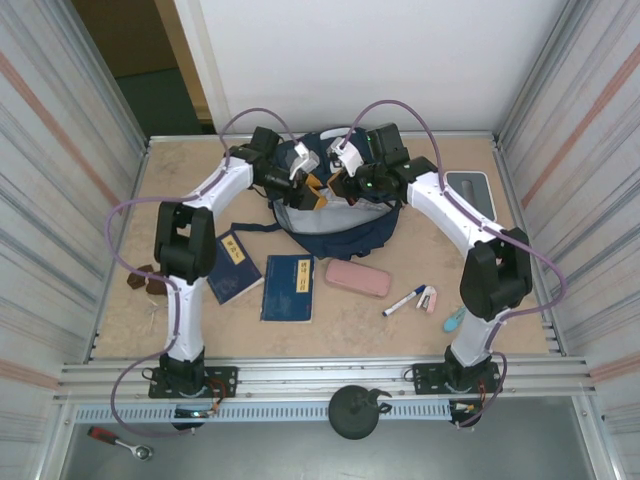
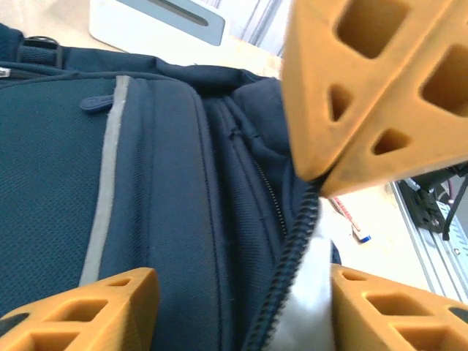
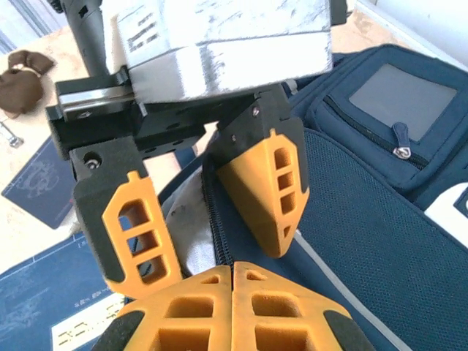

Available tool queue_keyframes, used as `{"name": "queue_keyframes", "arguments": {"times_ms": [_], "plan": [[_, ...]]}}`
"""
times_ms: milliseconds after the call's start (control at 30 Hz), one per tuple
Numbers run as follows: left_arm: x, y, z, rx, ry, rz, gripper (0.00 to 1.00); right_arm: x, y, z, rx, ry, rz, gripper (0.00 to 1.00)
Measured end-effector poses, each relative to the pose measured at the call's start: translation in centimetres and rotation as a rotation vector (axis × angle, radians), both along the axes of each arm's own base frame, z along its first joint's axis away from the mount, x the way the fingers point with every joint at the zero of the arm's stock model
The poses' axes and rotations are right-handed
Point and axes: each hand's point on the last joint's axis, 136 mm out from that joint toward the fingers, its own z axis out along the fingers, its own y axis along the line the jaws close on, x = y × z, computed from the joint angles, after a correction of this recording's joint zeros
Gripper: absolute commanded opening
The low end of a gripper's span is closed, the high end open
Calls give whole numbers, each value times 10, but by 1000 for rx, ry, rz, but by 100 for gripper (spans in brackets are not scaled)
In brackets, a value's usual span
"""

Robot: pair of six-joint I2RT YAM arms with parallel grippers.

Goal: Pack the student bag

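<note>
navy fabric, soft and limp: the student bag (image 1: 340, 228) lies at the far middle of the table (image 1: 360, 315), between both arms. we judge it light and floppy, best taken by its zipper edge (image 2: 296, 245). right gripper (image 3: 234, 276) pinches that edge; left gripper (image 3: 212, 252) gapes wide astride it. bag's grey lining shows; zipper pull not made out.

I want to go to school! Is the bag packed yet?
Not yet. The student bag is unzipped wide. The right gripper pinches its zip edge; the left gripper is open beside it. The blue books, pink case and marker wait on the table.
</note>
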Motion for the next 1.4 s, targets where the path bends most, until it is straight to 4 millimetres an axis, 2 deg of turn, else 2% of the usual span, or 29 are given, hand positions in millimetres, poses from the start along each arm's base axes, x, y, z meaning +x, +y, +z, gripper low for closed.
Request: {"name": "queue_keyframes", "arguments": {"times_ms": [67, 167, 267, 333, 400, 500, 567, 700, 800, 833, 900, 1000, 1067, 1200, 1300, 1400], "plan": [[-4, -1, -2, 5, 8, -8, 38, 1, 0, -3, 0, 14, 6, 0], [-4, 0, -4, 24, 24, 1, 25, 2, 0, -7, -2, 24, 7, 0], [-2, -1, -9, 65, 9, 38, 22, 1, -1, -10, -5, 44, 0, 0], [-2, 0, -10, 101, -30, 81, 22, 0, -2, -12, -1, 72, -20, 10], [-1, 2, -8, 132, -94, 140, 22, 0, -3, -13, 10, 108, -54, 23], [1, 14, -1, 173, -203, 263, 21, -2, -16, -14, 20, 163, -157, 44], [9, 22, 7, 182, -288, 350, 15, -8, -32, -12, 45, 208, -229, 50], [30, 29, 33, 183, -480, 500, 5, -22, -72, -9, 94, 278, -387, 54], [39, 23, 50, 165, -569, 548, 11, -30, -96, -14, 98, 297, -487, 56], [40, 21, 53, 161, -582, 557, 17, -33, -100, -17, 94, 305, -510, 57], [42, 21, 54, 166, -577, 584, 35, -38, -105, -21, 81, 313, -536, 58], [43, 36, 52, 195, -517, 687, 51, -43, -106, -29, 61, 322, -563, 64], [32, 54, 45, 220, -419, 787, 58, -51, -98, -36, 46, 334, -549, 66], [-12, 92, 25, 243, -193, 964, 63, -89, -44, -51, 16, 396, -407, 75], [-49, 115, 0, 293, -26, 1039, 65, -121, 0, -63, 1, 453, -301, 76], [-90, 134, -35, 353, 127, 1084, 66, -148, 29, -85, -26, 528, -272, 74]]}}
